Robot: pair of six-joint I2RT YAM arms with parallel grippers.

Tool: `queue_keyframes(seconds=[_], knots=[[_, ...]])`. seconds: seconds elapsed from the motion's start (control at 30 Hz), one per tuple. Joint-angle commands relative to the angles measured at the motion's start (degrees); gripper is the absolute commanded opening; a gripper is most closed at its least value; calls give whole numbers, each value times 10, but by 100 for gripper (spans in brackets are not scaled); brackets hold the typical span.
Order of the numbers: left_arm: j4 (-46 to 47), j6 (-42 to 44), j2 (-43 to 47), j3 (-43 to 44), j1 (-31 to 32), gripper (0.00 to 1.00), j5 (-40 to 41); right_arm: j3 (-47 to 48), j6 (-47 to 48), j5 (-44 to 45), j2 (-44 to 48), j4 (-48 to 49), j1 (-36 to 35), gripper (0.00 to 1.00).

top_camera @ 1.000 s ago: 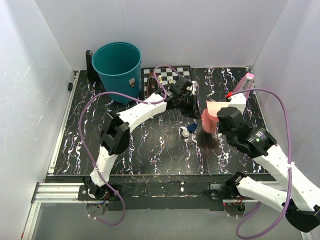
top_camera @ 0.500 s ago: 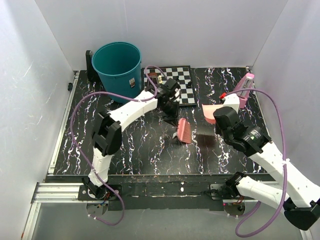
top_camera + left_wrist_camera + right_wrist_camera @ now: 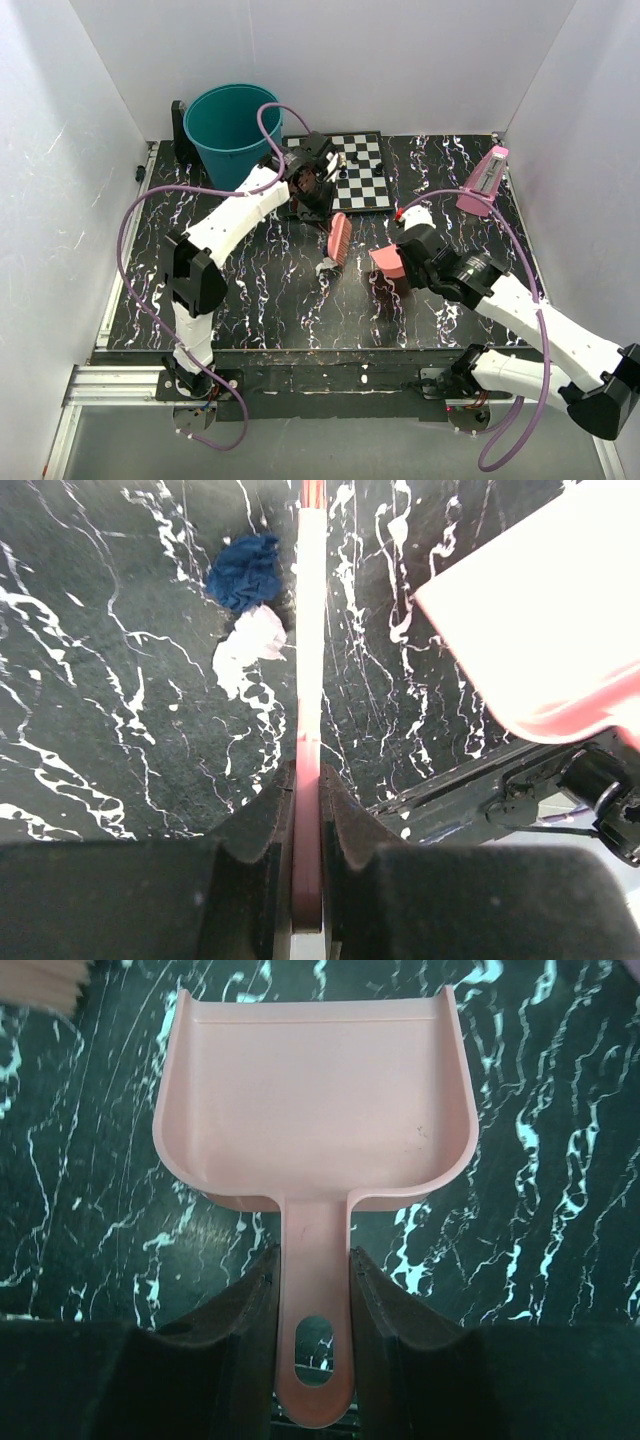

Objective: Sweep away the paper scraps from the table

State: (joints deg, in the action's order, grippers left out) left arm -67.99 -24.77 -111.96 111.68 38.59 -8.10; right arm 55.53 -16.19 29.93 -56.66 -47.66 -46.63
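Left pincer (image 3: 307,810) grips thin pink brush (image 3: 310,630) beside blue and white paper scraps (image 3: 247,600); right pincer (image 3: 312,1295) grips pink plastic scoop (image 3: 310,1100) nearby

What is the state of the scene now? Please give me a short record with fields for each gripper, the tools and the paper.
left gripper: shut on the handle of the pink brush
right gripper: shut on the handle of the pink dustpan
dustpan content: nothing inside
on the table: dark blue wad and white wad, side by side, close to the brush, on its side away from the dustpan
teal bucket: far left of the table
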Motion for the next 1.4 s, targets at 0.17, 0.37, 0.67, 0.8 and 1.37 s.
queue_keyframes(seconds=[0.17,0.37,0.67,0.8,1.37], knots=[[-67,49,47,129,-19,0,157,-45,-25,-40,-6,47,-71,1],[-98,111,16,139,-19,0,259,-113,-16,-64,23,156,-132,1],[-97,184,-76,177,-19,0,230,-152,-16,-34,2,226,-164,1],[-91,194,-94,201,-19,0,158,-165,-22,-13,-11,241,-167,1],[-103,217,-110,195,0,0,86,-212,-41,-22,-45,332,-169,1]])
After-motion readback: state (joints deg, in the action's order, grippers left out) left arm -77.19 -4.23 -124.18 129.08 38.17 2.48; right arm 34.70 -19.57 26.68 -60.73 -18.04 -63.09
